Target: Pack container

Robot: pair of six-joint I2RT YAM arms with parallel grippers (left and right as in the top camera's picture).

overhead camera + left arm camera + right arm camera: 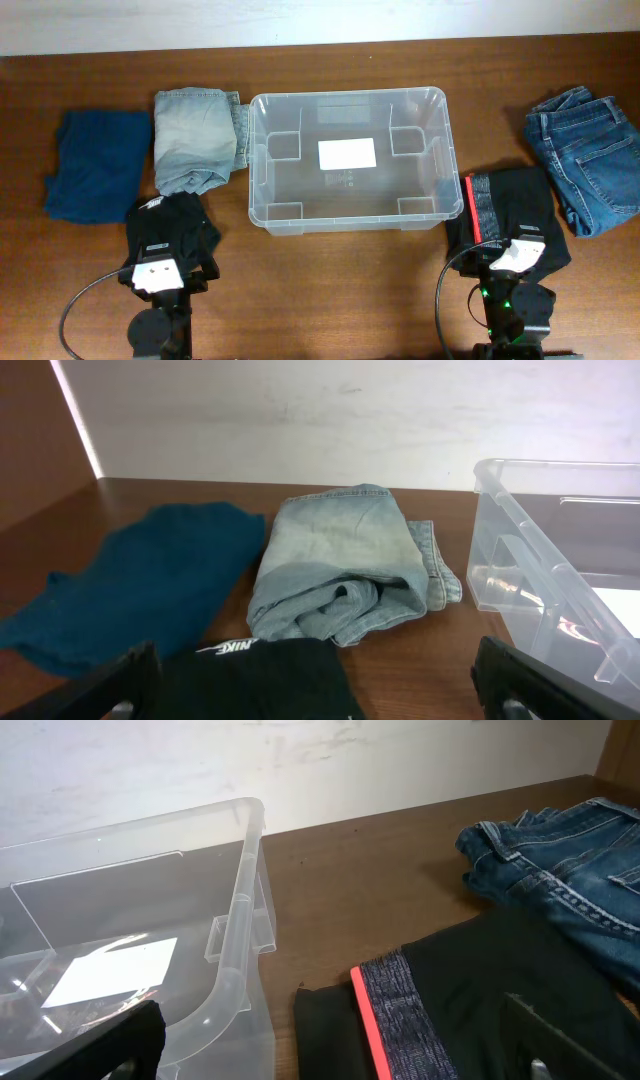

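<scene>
Left hand (165,262) and right hand (503,250) gape wide, empty, each over a black garment (170,225) (520,205). Between them on the counter (350,285) stands the container (300,190), empty. Packing not yet begun; jeans (192,140) (585,155) and a teal cloth (95,165) wait too.

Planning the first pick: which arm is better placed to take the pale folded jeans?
Left, probably. The pale jeans lie left of the container, just beyond the open left gripper; the right gripper sits across the container, over a black garment.
</scene>
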